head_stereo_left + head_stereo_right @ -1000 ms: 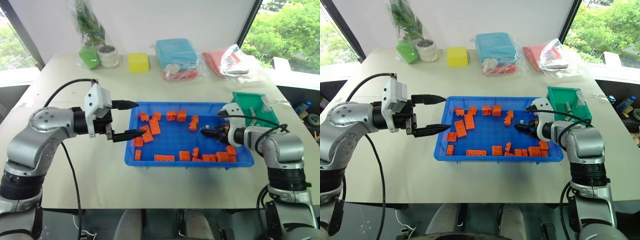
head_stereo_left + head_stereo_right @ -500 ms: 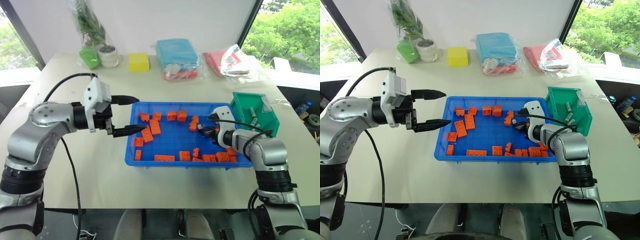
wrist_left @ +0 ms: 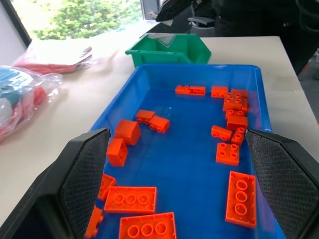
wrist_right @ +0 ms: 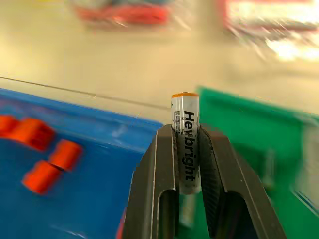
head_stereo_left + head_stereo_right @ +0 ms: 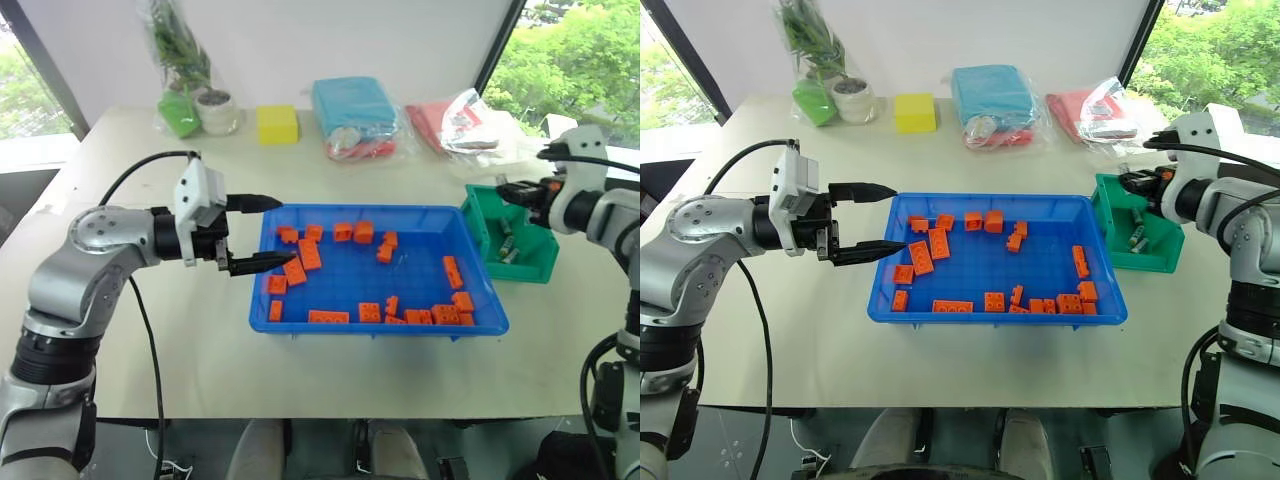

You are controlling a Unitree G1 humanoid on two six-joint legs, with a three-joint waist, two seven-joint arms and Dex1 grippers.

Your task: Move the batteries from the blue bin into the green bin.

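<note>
The blue bin (image 5: pixel 420 272) sits mid-table and holds several orange bricks (image 5: pixel 310 255). Just to its right is the green bin (image 5: pixel 520 262), with batteries (image 5: pixel 1137 238) lying inside. My right gripper (image 5: pixel 510 190) hovers above the green bin's far-left corner. In the right wrist view its fingers (image 4: pixel 154 169) are shut on one battery (image 4: pixel 185 144), a silver cylinder with black lettering, held upright. At the blue bin's left rim my left gripper (image 5: pixel 265 232) is open, pointing across the bin, with nothing between its fingers (image 3: pixel 84 169).
Along the table's far edge are a bagged plant (image 5: pixel 185 70), a yellow block (image 5: pixel 277 124), a light-blue packet (image 5: pixel 352 105) and a red packet (image 5: pixel 455 122). The table ends just past the green bin on the right.
My right gripper shut on a battery inside the blue bin's right part, then rose and swung right to above the green bin. The left gripper has stayed in place.
</note>
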